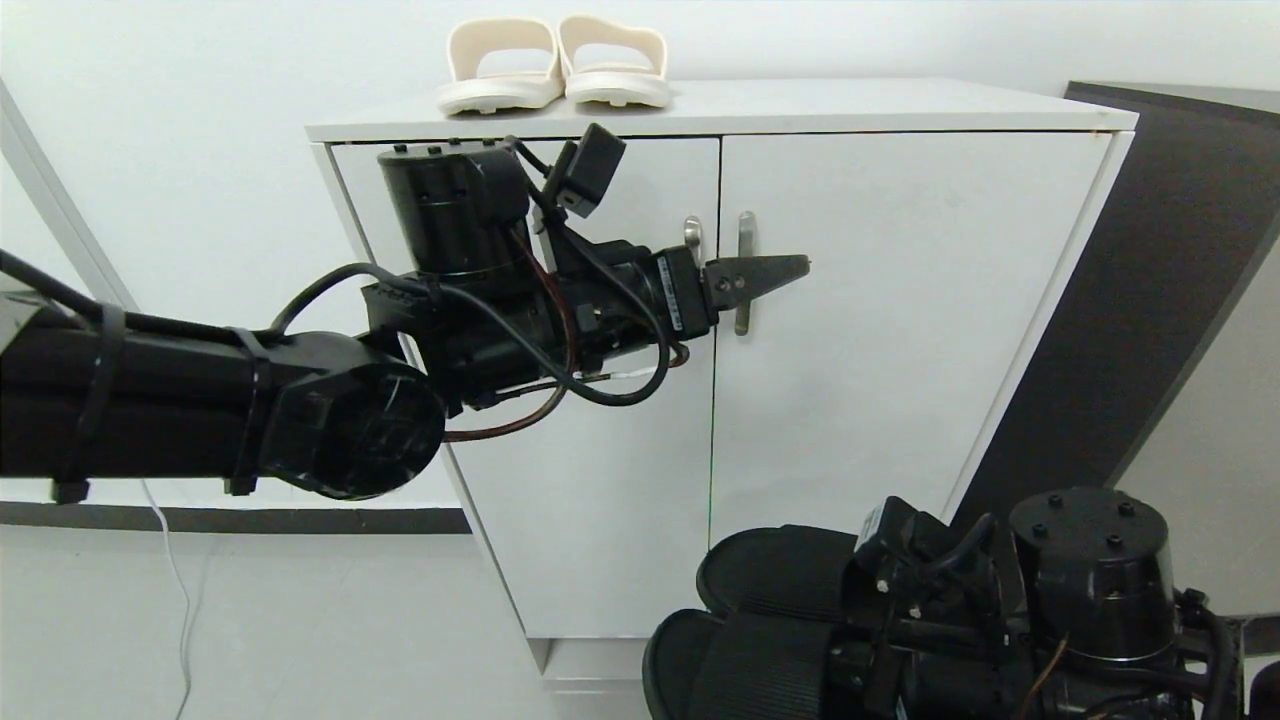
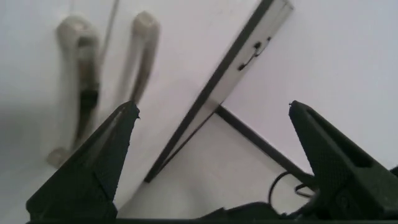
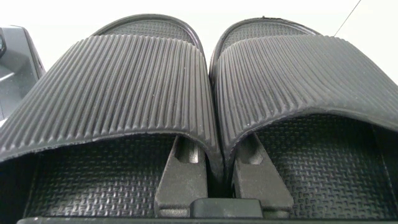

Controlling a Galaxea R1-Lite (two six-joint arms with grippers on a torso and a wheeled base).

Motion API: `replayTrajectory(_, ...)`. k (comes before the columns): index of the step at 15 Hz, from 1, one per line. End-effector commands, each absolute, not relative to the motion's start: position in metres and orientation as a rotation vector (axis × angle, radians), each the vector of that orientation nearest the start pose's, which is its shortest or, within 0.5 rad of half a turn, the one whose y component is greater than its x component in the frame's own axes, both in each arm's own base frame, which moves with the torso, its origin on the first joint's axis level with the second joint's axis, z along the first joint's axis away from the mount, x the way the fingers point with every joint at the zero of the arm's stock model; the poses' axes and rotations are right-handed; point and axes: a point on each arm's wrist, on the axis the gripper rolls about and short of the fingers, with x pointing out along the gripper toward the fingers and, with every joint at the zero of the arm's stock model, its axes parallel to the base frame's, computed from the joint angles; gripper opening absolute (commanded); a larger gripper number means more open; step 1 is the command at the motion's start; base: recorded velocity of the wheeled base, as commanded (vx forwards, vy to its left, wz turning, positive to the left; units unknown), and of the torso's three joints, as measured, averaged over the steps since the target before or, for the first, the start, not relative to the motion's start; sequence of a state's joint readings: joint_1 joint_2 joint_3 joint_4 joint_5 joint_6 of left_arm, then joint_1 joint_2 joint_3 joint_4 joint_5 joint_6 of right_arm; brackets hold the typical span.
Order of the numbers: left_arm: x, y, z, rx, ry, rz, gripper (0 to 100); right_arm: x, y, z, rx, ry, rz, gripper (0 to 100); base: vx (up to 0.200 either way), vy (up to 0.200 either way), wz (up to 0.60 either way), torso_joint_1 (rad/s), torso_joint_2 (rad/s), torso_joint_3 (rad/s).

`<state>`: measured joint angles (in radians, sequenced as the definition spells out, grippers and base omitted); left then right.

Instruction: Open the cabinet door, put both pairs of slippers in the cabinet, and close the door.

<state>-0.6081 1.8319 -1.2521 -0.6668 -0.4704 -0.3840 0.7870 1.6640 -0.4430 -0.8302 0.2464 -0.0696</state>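
Left claw [image 1: 798,266] open by the door handles [image 1: 746,232].
Right claw [image 3: 221,180] grips the black slippers [image 3: 137,81]; cabinet doors [image 1: 900,350] closed.

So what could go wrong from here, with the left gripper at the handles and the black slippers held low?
1. The two handles stand close together; the open left gripper could catch the wrong one, or both.
2. The right gripper pinches the black slippers only by their inner strap edges, so one might slip out.
3. They hang low before the right door, which may hit them when it swings.
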Motion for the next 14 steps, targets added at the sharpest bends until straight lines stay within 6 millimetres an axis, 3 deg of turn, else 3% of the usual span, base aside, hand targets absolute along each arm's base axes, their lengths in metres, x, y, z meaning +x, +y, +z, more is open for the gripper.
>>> replayTrajectory(1, 0.299, -0.217, 0.269, -0.343, 0.108, -1.054, 100, 0.174, 0.183, 0.121, -0.174, 0.361, 1.036, 0, 0.000, 0.000, 0.00, 0.000, 0.00, 0.000)
replayTrajectory(7, 0.319, -0.230, 0.266, -0.340, 0.083, -1.006, 100, 0.175, 0.183, 0.119, -0.176, 0.369, 1.029, 0, 0.000, 0.000, 0.00, 0.000, 0.00, 0.000)
replayTrajectory(14, 0.321, -0.232, 0.261, -0.336, 0.098, -1.008, 100, 0.176, 0.184, 0.116, -0.179, 0.378, 1.029, 0, 0.000, 0.000, 0.00, 0.000, 0.00, 0.000)
